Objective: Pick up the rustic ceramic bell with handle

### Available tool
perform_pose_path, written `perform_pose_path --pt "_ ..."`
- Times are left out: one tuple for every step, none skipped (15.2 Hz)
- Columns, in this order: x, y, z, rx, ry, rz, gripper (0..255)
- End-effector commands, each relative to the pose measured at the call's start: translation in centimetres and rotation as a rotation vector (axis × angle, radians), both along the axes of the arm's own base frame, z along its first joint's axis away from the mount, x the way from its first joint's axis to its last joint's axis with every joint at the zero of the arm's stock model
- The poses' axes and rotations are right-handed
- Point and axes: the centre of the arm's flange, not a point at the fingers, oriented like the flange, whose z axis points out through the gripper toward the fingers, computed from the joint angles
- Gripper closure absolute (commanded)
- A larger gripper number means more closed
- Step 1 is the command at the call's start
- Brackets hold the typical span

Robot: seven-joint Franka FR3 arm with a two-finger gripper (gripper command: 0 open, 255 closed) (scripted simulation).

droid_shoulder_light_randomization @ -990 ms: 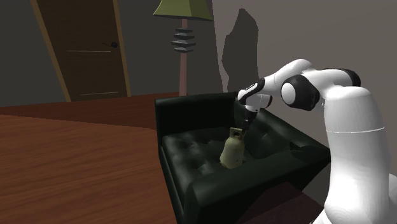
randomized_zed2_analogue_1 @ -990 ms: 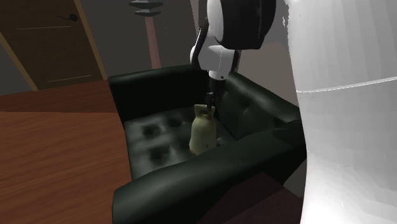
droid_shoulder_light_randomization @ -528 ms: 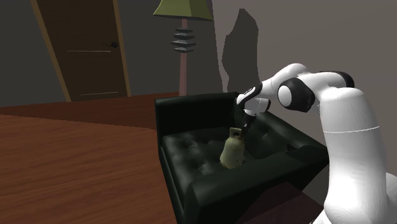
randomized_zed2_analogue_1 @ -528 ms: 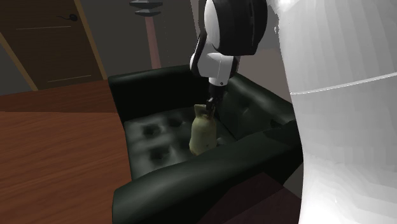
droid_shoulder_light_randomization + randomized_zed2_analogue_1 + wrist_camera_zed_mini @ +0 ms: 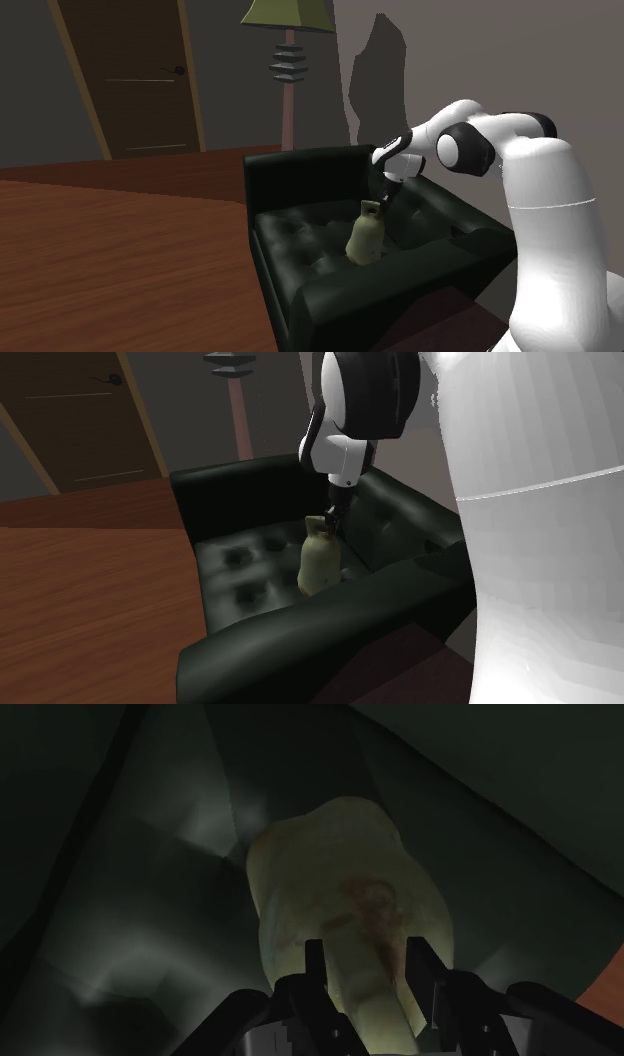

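Over the past second the arm has dipped and brought the gripper point(image 5: 377, 203) down to the top of the bell point(image 5: 365, 238); in the last half-second neither has shifted. The bell, a pale greenish-cream piece with a brownish blotch, stands upright on the seat of a black tufted armchair point(image 5: 300, 290), on the side of the cushion toward the shoulder view's right. Its handle points up, which is why the gripper comes from above. In the wrist view the two black fingers point(image 5: 315, 966) stand a little apart with the handle between them, just above the bell's shoulder point(image 5: 350, 894). This looks like a hold not yet taken, and the bell's base rests on the cushion in the second exterior view point(image 5: 319, 562). The room to move is straight up. The backrest point(image 5: 300, 170) rises behind the bell and the armrest point(image 5: 455, 215) runs close beside it, so I judge a sideways pull risky before the bell clears them. Beyond the chair lies wooden floor point(image 5: 120, 270), with a floor lamp point(image 5: 288, 70) and a door point(image 5: 130, 70) well apart.
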Motion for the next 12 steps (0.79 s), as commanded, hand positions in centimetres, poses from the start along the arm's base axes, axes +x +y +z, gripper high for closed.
perform_pose_path --pt "0.0 0.0 -0.1 0.001 0.001 0.001 255" --pt "0.0 0.0 0.5 0.001 0.001 0.001 255" --pt "0.0 0.0 1.0 0.001 0.001 0.001 255" --pt "0.0 0.0 1.5 0.001 0.001 0.001 255" --pt "0.0 0.0 2.0 0.001 0.001 0.001 255" --pt "0.0 0.0 2.6 0.001 0.001 0.001 255" --pt "0.0 0.0 3.1 0.001 0.001 0.001 255" --pt "0.0 0.0 3.6 0.001 0.001 0.001 255" --pt "0.0 0.0 4.2 0.001 0.001 0.001 255" --pt "0.0 0.0 4.7 0.001 0.001 0.001 255" --pt "0.0 0.0 5.2 0.001 0.001 0.001 255" --pt "0.0 0.0 5.7 0.001 0.001 0.001 255"
